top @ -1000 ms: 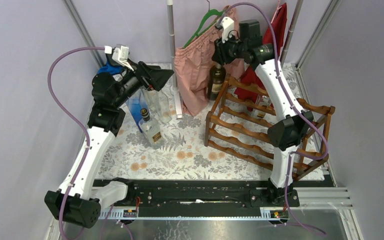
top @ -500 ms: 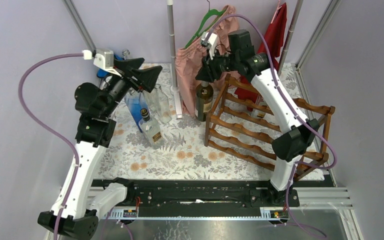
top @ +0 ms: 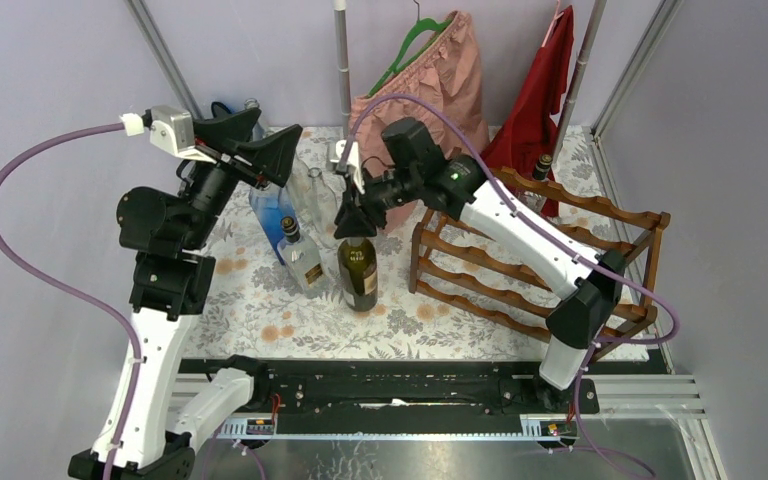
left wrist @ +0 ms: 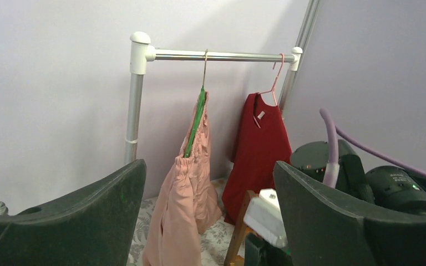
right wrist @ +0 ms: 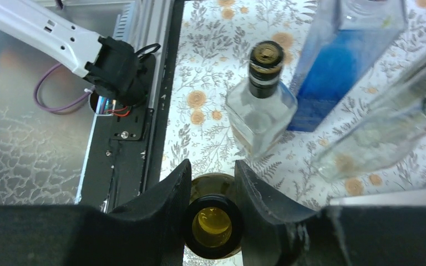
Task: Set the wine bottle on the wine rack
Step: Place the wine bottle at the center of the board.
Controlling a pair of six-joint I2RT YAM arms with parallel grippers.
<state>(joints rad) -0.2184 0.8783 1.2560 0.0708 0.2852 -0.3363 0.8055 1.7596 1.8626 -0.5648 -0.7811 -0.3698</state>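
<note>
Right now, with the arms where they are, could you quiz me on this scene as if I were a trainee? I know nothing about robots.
1. True or false: the wine bottle lies on the wine rack.
2. Which gripper grips the bottle's neck? A) the left gripper B) the right gripper C) neither.
3. Fill in: the left gripper's jaws stand ___, with nothing between them.
Key: 1 false, the bottle is upright, to the left of the rack. 2 B. 3 open.
</note>
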